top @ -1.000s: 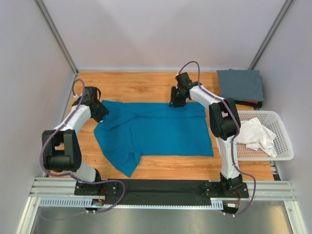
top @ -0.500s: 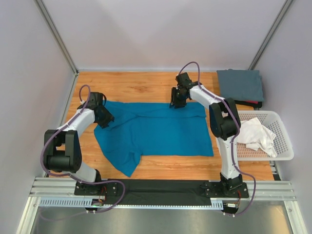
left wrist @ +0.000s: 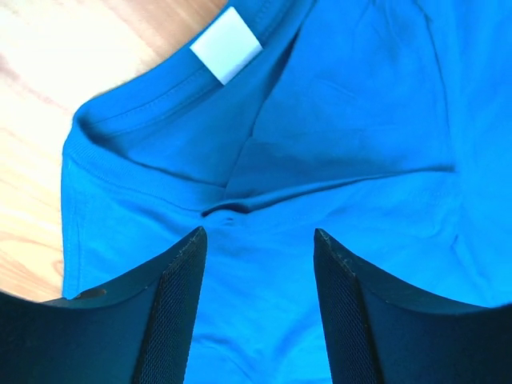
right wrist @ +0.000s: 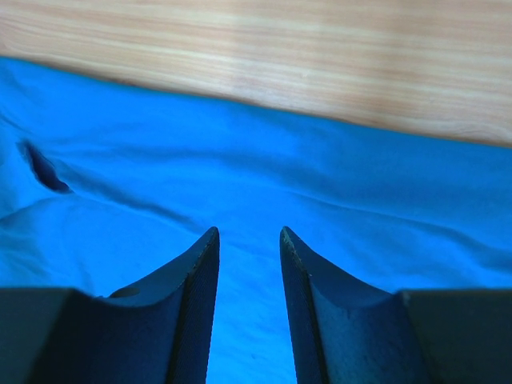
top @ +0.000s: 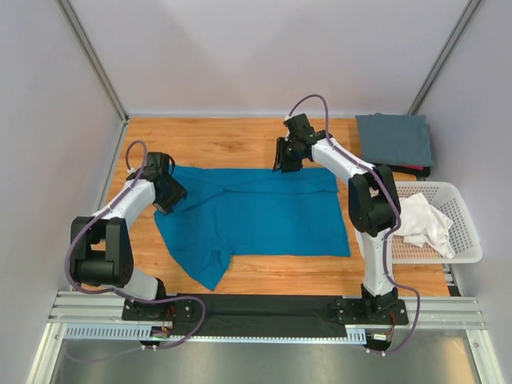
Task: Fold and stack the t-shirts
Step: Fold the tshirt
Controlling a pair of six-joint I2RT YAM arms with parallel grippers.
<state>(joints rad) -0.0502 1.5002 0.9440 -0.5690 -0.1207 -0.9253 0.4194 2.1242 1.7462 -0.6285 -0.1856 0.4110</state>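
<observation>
Fingers of the left gripper (top: 168, 198) stand parted, nothing between them. In the left wrist view both dark fingers (left wrist: 172, 308) frame bare blue cloth. They hang over the collar end of the teal t-shirt (top: 256, 216). A white label (left wrist: 227, 45) sits inside the neckline, beyond the tips, and wood shows to the left of the collar.

Right gripper (top: 285, 162) is at the far edge of the same shirt, about midway along it. Its fingers (right wrist: 192, 308) are set closer together than the left pair, but a clear gap remains. Cloth in that gap lies flat, not bunched or pinched. I read them as open and empty. Bare table shows just past the shirt's far edge.

Teal shirt lies spread on the wooden table (top: 224, 144), in the middle, between the two arms. Collar points left, hem points right. One sleeve sticks out toward the near side at the left. Creases and a fold run across the far left part of the body.

Grey t-shirt (top: 394, 138) is folded into a neat square at the far right corner of the table, well apart from the teal one.

White t-shirt (top: 420, 220) lies crumpled in a white lattice basket (top: 472, 232) on the right side, near of the grey shirt. Part of it drapes over the basket's left rim, close beside the right arm.
</observation>
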